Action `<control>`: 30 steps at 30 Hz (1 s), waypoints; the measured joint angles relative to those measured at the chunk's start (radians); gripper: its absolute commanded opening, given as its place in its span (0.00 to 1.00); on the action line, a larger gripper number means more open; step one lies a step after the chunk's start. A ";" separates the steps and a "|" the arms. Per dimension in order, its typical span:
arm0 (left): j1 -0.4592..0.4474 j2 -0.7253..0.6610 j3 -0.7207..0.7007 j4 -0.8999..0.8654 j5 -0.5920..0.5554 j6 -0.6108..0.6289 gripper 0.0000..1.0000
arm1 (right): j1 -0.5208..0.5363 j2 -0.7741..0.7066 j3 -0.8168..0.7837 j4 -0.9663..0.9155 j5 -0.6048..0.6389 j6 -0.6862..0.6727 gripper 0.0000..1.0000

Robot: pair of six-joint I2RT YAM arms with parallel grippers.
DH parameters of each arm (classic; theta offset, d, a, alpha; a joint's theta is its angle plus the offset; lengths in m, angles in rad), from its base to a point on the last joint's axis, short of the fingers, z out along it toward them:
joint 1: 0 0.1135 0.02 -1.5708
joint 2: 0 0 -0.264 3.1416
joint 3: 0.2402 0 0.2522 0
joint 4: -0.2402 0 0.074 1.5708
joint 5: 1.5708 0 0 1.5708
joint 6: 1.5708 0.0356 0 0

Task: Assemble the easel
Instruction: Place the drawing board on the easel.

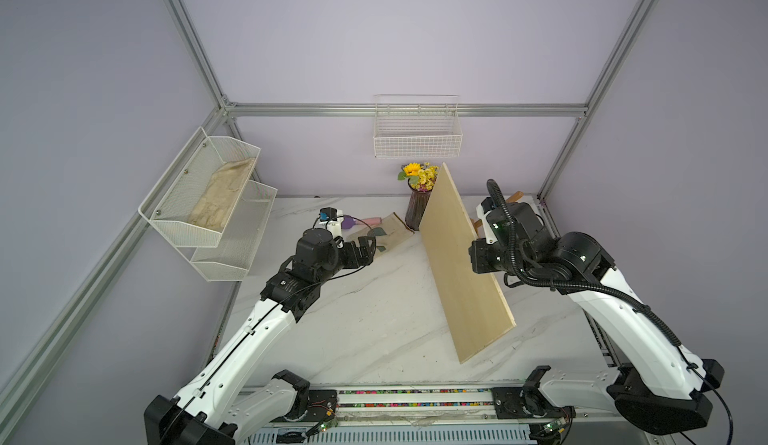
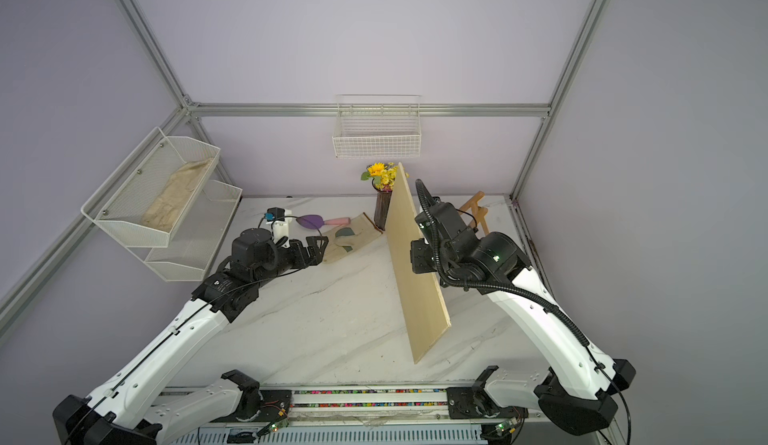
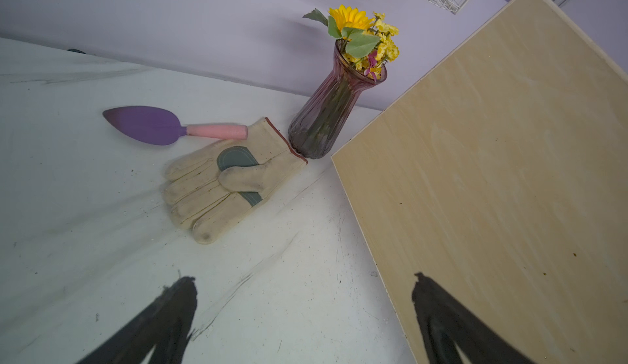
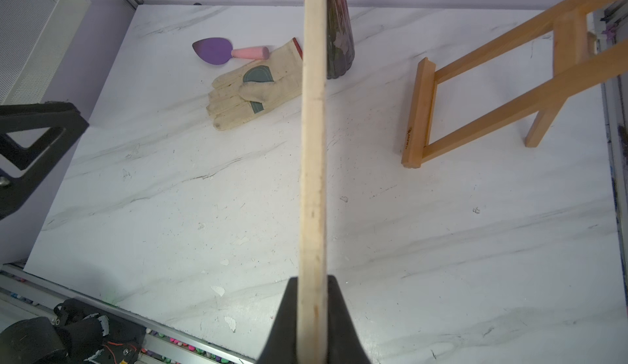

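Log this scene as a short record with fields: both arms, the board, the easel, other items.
left end effector: open, empty, above the table near the glove
right end effector: shut on the plywood board, clamping its edge
plywood board: held on edge, tilted, between the two arms
easel: standing on the table, on the right arm's side of the board, ledge bare
other items: purple trowel and vase of flowers by the glove

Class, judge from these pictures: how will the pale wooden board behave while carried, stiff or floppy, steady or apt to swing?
Probably stiff: the board looks flat though the fingers of the right gripper pinch only one edge. Likely light, being thin. It may pivot, since most of it extends beyond that grip.
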 measured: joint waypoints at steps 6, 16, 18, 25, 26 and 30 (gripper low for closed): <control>-0.079 0.048 -0.001 0.054 -0.019 -0.002 1.00 | -0.031 -0.052 0.006 -0.035 0.051 0.025 0.00; -0.145 0.140 -0.001 0.125 -0.022 -0.003 1.00 | -0.081 -0.035 0.061 -0.098 0.130 0.025 0.00; -0.153 0.158 -0.001 0.140 -0.022 -0.003 1.00 | -0.101 -0.014 0.097 -0.103 0.135 0.012 0.00; -0.172 0.229 0.000 0.192 -0.015 -0.008 1.00 | -0.203 0.111 0.230 -0.070 0.117 -0.048 0.00; -0.174 0.238 0.000 0.197 -0.014 -0.010 1.00 | -0.216 0.127 0.239 -0.064 0.111 -0.058 0.00; -0.188 0.274 0.000 0.213 -0.013 -0.020 1.00 | -0.283 0.200 0.276 -0.042 0.068 -0.100 0.00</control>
